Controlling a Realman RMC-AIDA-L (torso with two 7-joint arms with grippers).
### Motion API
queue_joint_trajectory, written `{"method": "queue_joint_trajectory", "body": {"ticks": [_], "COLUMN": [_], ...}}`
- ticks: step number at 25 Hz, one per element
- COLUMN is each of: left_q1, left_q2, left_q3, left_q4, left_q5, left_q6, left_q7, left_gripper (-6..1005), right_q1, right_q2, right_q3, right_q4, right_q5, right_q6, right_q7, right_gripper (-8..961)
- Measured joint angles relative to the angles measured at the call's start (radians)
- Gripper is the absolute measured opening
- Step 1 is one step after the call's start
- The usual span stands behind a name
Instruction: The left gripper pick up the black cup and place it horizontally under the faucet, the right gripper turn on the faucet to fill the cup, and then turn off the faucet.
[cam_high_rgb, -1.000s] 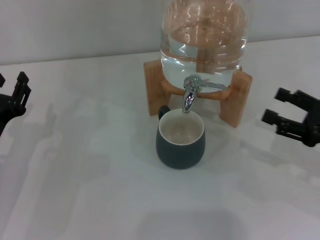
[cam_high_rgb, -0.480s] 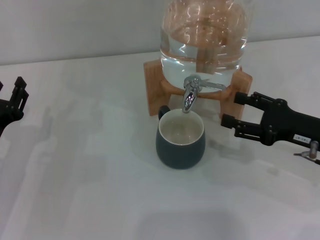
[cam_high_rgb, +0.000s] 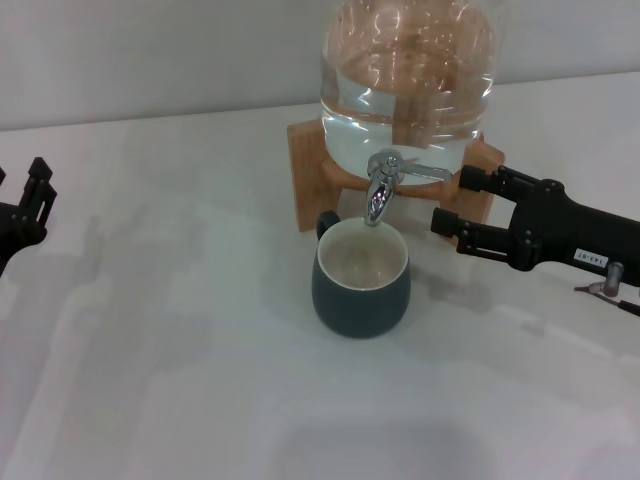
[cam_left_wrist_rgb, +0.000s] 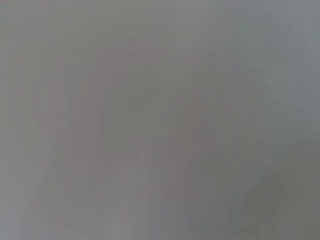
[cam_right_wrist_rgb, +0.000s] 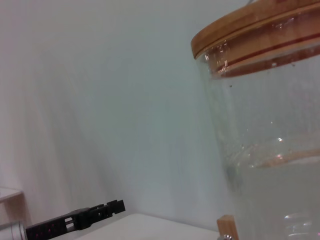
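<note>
The black cup (cam_high_rgb: 361, 281) stands upright on the white table with its cream inside showing, directly below the spout of the chrome faucet (cam_high_rgb: 380, 192). The faucet's thin lever (cam_high_rgb: 428, 172) points toward my right gripper (cam_high_rgb: 451, 201). That gripper is open and empty, level with the lever, its upper fingertip just beside the lever's end. No water stream shows. My left gripper (cam_high_rgb: 28, 203) sits open and empty at the far left edge of the table, well away from the cup. It also appears far off in the right wrist view as the left gripper (cam_right_wrist_rgb: 80, 219).
A big clear glass water jar (cam_high_rgb: 408, 75) rests on a light wooden stand (cam_high_rgb: 308, 180) behind the cup; its wooden lid (cam_right_wrist_rgb: 255, 22) shows in the right wrist view. The white table (cam_high_rgb: 200, 380) stretches in front. The left wrist view is plain grey.
My right gripper has moved left from the table's right edge until its fingertips are beside the faucet lever. The left gripper has drifted slightly outward. The cup has not moved.
</note>
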Motion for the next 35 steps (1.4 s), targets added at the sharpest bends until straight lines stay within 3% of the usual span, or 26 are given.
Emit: {"method": "queue_joint_trajectory", "body": {"ticks": [21, 30, 35], "left_q1": [-0.013, -0.015, -0.017], "left_q2": [0.002, 0.002, 0.002], "left_q3": [-0.014, -0.016, -0.017], "left_q4": [0.026, 0.027, 0.036], "left_q5": [0.000, 0.000, 0.000], "left_q6": [0.029, 0.029, 0.029], "left_q7": [0.000, 0.001, 0.001], "left_gripper": [545, 545, 545], "right_q1": [0.006, -0.001, -0.018], "right_q2": [-0.001, -0.002, -0.014], "right_q3": [-0.103, -0.068, -0.011], "right_q4": [-0.064, -0.061, -0.059], "right_q5": [0.023, 0.038, 0.034], "right_q6": [0.016, 0.013, 0.039], "right_q7": [0.003, -0.001, 0.002], "right_gripper": [855, 854, 853]}}
